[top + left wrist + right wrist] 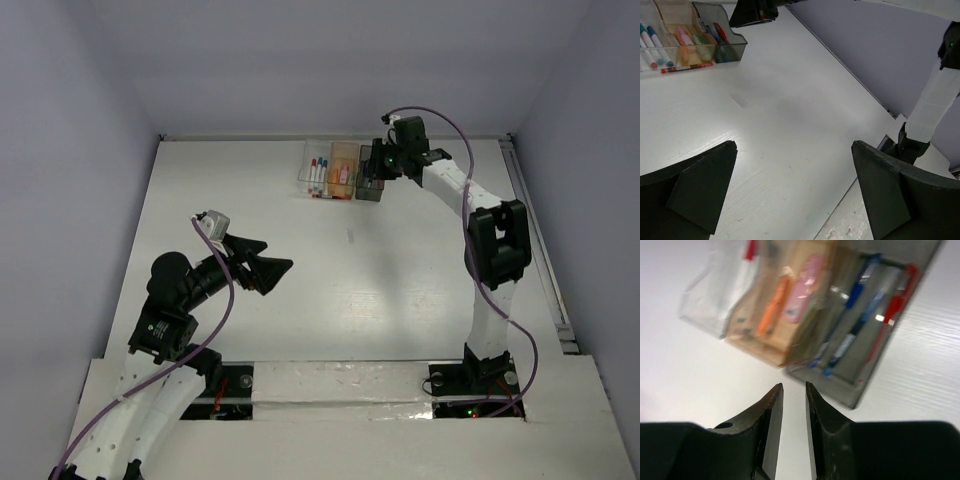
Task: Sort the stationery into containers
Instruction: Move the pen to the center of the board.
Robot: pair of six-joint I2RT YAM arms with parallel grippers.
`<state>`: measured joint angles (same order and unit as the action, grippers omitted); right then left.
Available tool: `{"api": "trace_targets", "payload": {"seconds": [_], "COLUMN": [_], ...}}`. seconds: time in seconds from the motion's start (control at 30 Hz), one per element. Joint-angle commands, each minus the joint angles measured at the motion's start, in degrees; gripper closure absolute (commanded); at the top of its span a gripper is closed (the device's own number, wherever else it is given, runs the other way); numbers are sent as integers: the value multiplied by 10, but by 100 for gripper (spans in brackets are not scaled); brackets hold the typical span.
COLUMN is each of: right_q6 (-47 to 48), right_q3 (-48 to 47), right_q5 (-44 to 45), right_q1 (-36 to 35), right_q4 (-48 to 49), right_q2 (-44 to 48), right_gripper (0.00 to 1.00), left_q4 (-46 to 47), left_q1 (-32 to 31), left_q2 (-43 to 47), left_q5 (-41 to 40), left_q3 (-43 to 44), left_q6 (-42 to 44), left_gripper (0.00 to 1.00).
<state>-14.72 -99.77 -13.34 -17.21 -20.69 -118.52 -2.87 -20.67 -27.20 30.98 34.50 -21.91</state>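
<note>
Plastic containers in a row near the counter's [250,210] far edge: clear bin [304,170], orange bin [345,150], grey bin [371,193], each holding pens. Red pen [687,67] lies on counter, just in front of clear bin. Right fingers [771,410]: narrow gap, empty, over grey bin. Left fingers [700,190]: wide apart, empty.

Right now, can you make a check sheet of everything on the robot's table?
Surface: white table, no damage seen.
Job's things: clear bin, orange bin, grey bin in a row, pens inside; one red pen lies on the table before them.
Clutter: small pale strip; cannot tell what.
Grippers: left gripper open, empty; right gripper by the grey bin, narrow gap, empty.
Cables: purple cables hang in loops.
Surroundings: pale walls.
</note>
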Motion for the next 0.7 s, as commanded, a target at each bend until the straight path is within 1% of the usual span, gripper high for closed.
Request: {"api": "trace_targets", "payload": {"seconds": [0.0, 0.07, 0.1, 0.17, 0.3, 0.53, 0.57, 0.67], "right_q6": [14, 29, 37, 60, 94, 187, 203, 217], "right_q3": [49, 66, 73, 76, 67, 57, 50, 42], "right_q5": [-47, -43, -24, -5, 13, 71, 78, 88], "right_q1": [-57, -77, -97, -110, -124, -129, -129, -129], "right_q4": [96, 110, 122, 126, 151, 174, 170, 167], "right_q2": [60, 61, 59, 40, 2, -39, -50, -65], "right_gripper": [71, 71, 71, 69, 59, 48, 44, 40], "left_q4": [20, 20, 20, 21, 21, 21, 21, 21], "left_q1": [-1, -1, -1, -1, -1, -1, -1, -1], "left_q2": [1, 0, 0, 0, 0, 0, 0, 0], "left_q5": [1, 1, 1, 3, 3, 5, 5, 6], "left_q3": [-4, -4, -5, -4, -4, -5, -4, -4], "left_q6": [4, 3, 3, 3, 3, 3, 4, 4], "left_gripper": [1, 1, 1, 1, 1, 1, 1, 1]}}
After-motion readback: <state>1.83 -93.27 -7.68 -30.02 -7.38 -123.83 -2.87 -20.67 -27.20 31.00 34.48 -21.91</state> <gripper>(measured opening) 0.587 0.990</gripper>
